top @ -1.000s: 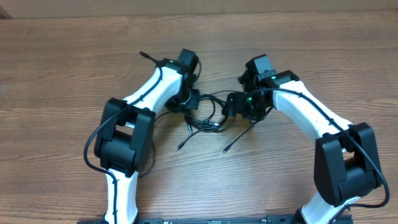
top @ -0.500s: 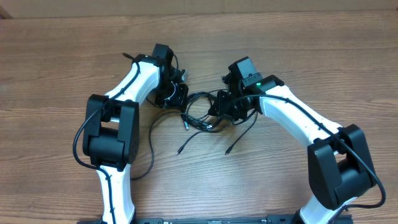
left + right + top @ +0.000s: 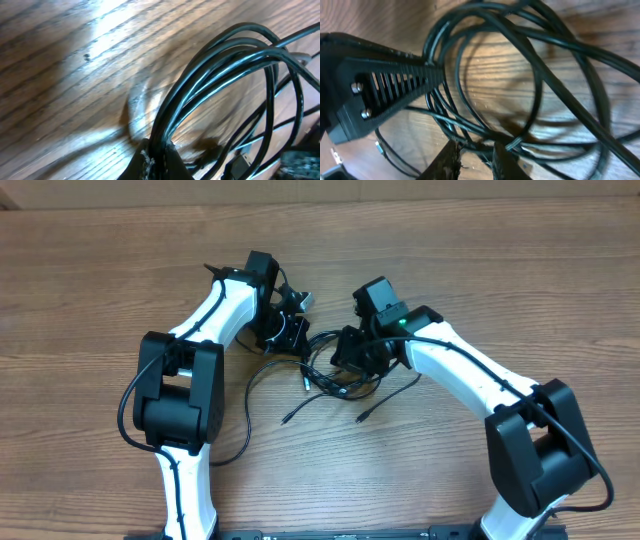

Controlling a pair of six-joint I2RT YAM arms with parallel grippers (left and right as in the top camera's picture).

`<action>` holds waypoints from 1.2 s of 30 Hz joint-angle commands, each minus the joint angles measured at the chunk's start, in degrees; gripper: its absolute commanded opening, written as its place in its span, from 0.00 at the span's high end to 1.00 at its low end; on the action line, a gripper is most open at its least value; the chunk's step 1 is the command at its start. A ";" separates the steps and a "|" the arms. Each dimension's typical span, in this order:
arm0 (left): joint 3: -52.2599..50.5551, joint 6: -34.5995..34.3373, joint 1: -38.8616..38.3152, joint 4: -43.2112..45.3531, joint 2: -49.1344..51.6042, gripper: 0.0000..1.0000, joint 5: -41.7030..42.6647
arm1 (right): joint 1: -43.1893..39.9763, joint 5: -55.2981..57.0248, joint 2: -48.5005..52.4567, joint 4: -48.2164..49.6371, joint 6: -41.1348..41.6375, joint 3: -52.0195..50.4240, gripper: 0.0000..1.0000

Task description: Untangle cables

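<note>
At table (image 3: 100, 280) centre, left fingers (image 3: 157, 165) and right fingers (image 3: 449, 162) pinch cables (image 3: 162, 125).

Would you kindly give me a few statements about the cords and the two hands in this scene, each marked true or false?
1. The thin black cords lie on a brown wooden table. True.
2. The left hand is open and clear of the cords. False: it is shut on a bundle of several strands.
3. Two loose cord ends trail out of the tangle toward the arm bases. True.
4. The cords are laid out straight and apart. False: they overlap in loops between the two hands.
5. The right hand waits at the table's edge, away from the tangle. False: it is at the tangle, with cords running between its fingers.
</note>
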 commanded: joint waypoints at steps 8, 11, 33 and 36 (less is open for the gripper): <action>0.00 2.56 -0.11 -0.17 0.94 0.96 5.70 | 1.70 4.94 0.63 -1.70 4.09 -0.13 0.76; -0.02 2.58 -0.11 -0.26 0.94 0.96 6.51 | 1.92 8.41 0.63 -3.67 6.43 -0.13 0.71; -0.02 6.99 -0.09 -1.70 0.94 0.96 11.74 | 1.95 15.89 0.63 -13.07 6.47 -0.15 0.96; -0.02 6.75 -0.09 -1.44 0.94 0.96 11.50 | 1.95 18.05 0.63 -16.90 5.49 -0.15 0.96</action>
